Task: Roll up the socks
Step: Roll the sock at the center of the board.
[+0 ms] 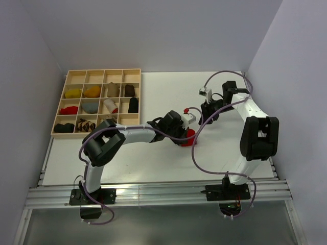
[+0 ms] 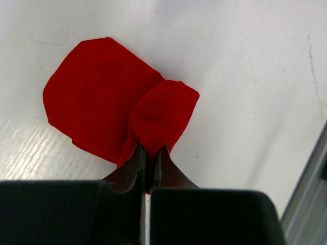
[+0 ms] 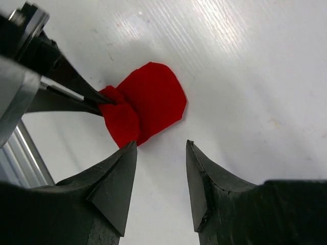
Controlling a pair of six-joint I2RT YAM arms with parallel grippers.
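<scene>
Top external: set high behind the near edge, facing down and forward over the whole tabletop, far off. Left wrist: close behind the left claw, looking down past it. Right wrist: close behind the right claw, facing the left claw. Shared by all three: the red sock.

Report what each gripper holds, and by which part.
Left gripper: the red fabric sock, pinched at the end of its folded-over flap. Right gripper: open, holding nothing.
</scene>
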